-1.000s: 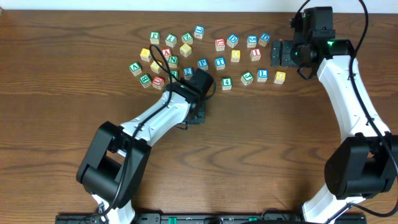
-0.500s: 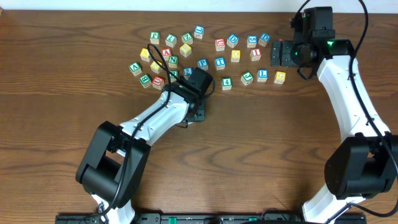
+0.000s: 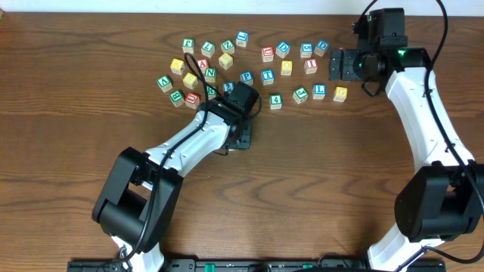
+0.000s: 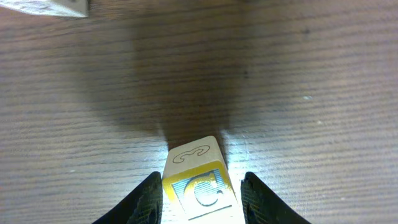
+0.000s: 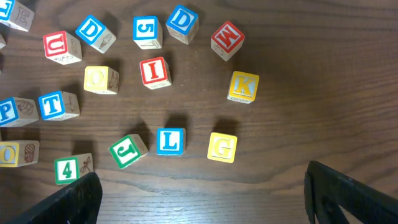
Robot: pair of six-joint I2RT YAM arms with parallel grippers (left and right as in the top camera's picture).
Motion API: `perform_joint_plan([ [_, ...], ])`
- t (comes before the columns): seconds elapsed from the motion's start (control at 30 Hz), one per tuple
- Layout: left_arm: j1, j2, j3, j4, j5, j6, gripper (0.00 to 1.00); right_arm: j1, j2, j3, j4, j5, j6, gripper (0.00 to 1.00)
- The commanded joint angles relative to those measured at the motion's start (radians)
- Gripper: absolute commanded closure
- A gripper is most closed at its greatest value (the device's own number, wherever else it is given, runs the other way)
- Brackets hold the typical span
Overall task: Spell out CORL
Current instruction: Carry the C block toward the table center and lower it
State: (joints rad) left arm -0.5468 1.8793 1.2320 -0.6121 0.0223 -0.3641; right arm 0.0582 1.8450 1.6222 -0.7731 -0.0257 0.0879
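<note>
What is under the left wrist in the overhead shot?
A yellow-edged letter block sits between the left fingers, seen only by the wrist camera. Overhead, the arm covers it; whether it touches the table is unclear.

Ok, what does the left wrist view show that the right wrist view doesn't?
Left wrist only: the left gripper partly open around a yellow-edged block, letter C or G, hard to tell. Right wrist only: the open right gripper above the blue L block, yellow G block and yellow K block, among others. Both: the wooden table.
</note>
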Motion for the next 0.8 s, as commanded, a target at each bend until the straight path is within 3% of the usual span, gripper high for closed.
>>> perform_joint_plan([
  [0.0, 0.003, -0.011, -0.008, 0.000, 0.042, 0.091, 0.60, -0.011, -0.008, 0.016, -0.002, 0.008, 0.012, 0.01],
  [0.77, 0.048, -0.027, 0.038, -0.011, 0.039, 0.101, 0.59, -0.011, -0.008, 0.016, -0.002, 0.008, 0.012, 0.01],
])
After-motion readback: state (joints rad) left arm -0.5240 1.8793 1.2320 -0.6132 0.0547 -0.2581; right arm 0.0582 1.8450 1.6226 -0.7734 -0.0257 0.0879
